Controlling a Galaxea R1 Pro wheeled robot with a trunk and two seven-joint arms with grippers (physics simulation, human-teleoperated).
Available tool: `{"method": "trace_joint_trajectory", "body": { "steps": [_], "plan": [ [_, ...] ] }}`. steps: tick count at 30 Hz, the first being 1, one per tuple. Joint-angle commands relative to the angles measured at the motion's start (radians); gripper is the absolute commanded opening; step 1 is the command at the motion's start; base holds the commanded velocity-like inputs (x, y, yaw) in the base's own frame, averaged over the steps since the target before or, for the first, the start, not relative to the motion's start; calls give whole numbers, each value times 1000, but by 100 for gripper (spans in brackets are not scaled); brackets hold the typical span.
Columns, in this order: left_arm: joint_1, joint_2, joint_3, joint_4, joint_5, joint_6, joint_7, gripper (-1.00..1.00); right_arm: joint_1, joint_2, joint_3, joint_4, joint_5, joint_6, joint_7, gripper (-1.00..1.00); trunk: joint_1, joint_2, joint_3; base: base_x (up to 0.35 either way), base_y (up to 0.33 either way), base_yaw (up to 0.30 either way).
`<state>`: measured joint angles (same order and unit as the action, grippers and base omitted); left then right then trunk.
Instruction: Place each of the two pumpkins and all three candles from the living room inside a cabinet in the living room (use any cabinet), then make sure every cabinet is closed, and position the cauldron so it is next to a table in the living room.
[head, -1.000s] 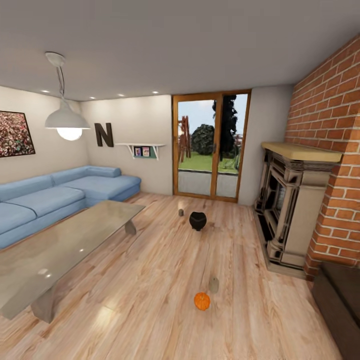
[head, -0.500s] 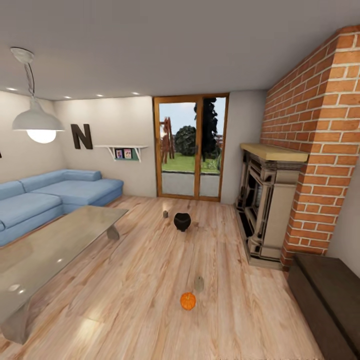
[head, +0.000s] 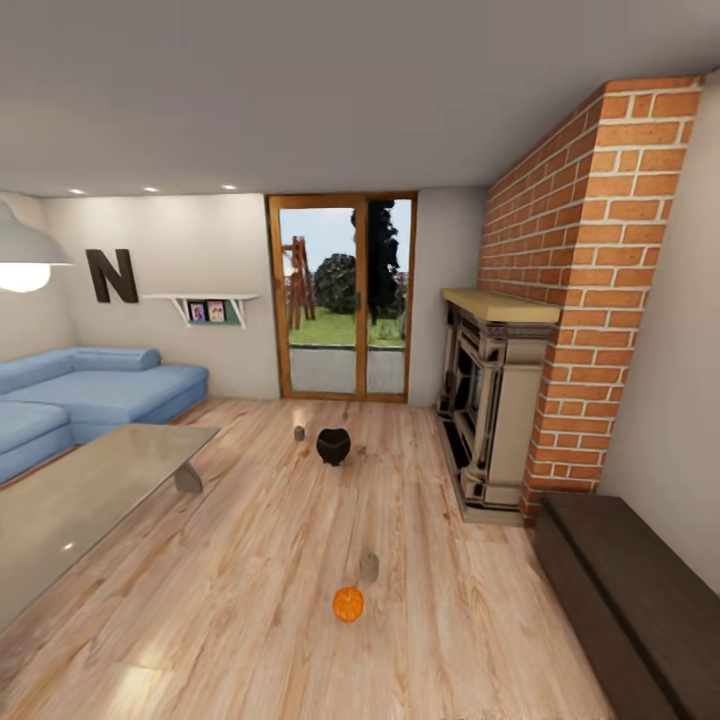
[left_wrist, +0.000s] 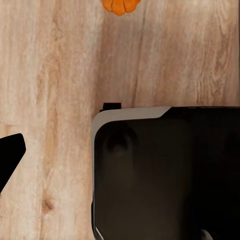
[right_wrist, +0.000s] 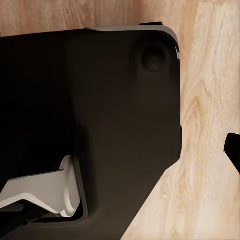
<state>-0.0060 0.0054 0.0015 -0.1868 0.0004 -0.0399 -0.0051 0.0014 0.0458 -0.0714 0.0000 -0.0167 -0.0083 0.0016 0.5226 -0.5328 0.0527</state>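
One orange pumpkin lies on the plank floor in the head view, with a stubby candle just behind it. Farther off, the black cauldron stands on the floor with a second candle to its left. The glossy grey table is at the left. The low dark-brown cabinet runs along the right wall, its fronts shut. In the left wrist view the pumpkin lies beyond my dark base, and one dark fingertip shows at the edge. One dark fingertip shows in the right wrist view.
A brick fireplace stands on the right beyond the cabinet. The blue sofa is behind the table, and wood-framed glass doors are at the back. Open floor lies between the table and the cabinet.
The head camera has turned to the right, so the whole scene has slid left and more of the cabinet shows. The pumpkin, candles and cauldron have stayed in place.
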Motion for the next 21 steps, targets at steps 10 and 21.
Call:
{"method": "trace_joint_trajectory", "body": {
  "steps": [10, 21],
  "plan": [
    [0, 1, -2, 21, 0, -8, -1, 100, 1, -2, -7, 0, -2, -1, 0, 100, 0, 0, 4, 0, 0, -245],
    [0, 1, -6, 23, -2, -9, -3, 100, 0, -4, -7, 0, -2, -2, 0, 100, 0, 0, 8, 0, 0, -245]
  ]
}}
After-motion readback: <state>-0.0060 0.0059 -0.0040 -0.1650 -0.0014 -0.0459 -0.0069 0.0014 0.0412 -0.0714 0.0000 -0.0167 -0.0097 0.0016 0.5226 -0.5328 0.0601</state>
